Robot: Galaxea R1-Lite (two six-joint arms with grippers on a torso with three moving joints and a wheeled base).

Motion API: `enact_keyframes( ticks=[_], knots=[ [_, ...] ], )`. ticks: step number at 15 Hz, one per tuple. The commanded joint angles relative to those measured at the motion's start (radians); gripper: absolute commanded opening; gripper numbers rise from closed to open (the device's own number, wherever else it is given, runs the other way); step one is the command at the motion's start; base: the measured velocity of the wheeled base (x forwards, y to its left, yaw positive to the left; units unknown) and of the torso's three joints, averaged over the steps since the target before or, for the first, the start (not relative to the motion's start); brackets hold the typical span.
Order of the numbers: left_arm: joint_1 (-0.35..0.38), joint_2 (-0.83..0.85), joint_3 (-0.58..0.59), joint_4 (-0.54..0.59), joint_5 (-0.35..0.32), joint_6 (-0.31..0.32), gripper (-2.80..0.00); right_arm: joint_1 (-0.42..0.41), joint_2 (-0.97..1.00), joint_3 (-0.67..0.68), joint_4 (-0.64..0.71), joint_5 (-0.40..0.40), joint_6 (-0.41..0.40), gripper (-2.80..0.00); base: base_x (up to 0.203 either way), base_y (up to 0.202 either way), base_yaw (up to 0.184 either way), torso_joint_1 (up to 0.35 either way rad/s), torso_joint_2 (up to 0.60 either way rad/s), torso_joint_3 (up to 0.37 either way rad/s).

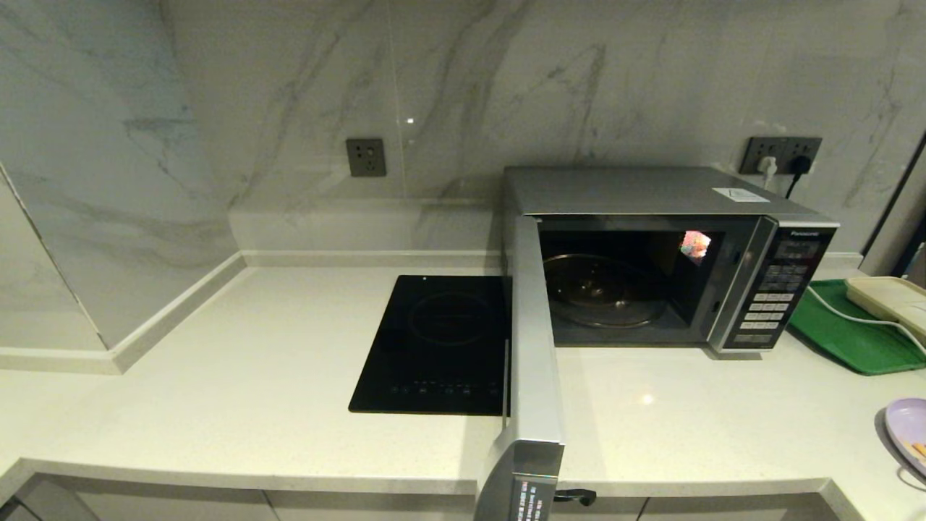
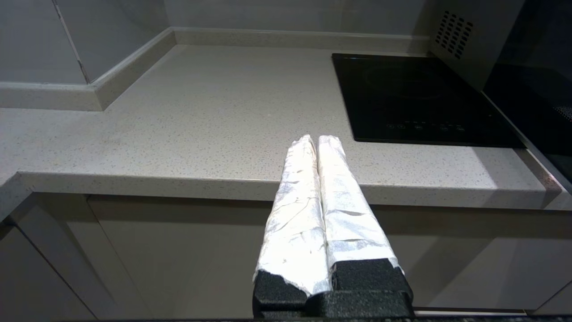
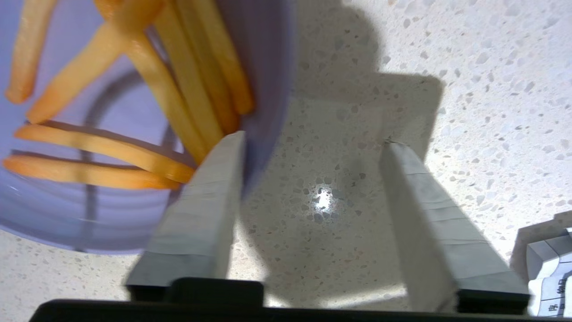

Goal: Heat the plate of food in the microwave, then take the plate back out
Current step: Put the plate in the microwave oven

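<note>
The microwave (image 1: pixel 651 268) stands right of centre in the head view, its door swung wide toward the lower middle, the glass turntable (image 1: pixel 604 289) bare inside. The plate of food (image 1: pixel 910 433) sits at the right edge on the countertop (image 1: pixel 253 405). The right gripper (image 3: pixel 313 143) is spread open, one finger over the plate's rim. The left gripper (image 2: pixel 318 139) is closed, empty, before the counter edge.

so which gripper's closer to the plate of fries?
Right. The right gripper hangs open right over the plate, one of its jaws above the rim. The left gripper is shut, off the counter's front edge near the black cooktop, away from the plate.
</note>
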Motion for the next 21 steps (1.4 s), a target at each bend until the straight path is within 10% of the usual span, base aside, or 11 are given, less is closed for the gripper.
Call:
enact_keyframes(
  ticks=[1, 21],
  knots=[
    [0.000, 0.000, 0.000, 0.000, 0.000, -0.001, -2.80, 0.000, 0.010, 0.000, 0.003, 0.000, 0.002, -2.80, 0.000, 0.000, 0.000, 0.000, 0.00, 0.000],
    [0.000, -0.002, 0.000, 0.000, 0.000, -0.001, -2.80, 0.030, -0.180, 0.067, 0.011, 0.122, -0.077, -2.80, 0.000, 0.000, 0.000, 0.000, 0.00, 0.000]
  ],
)
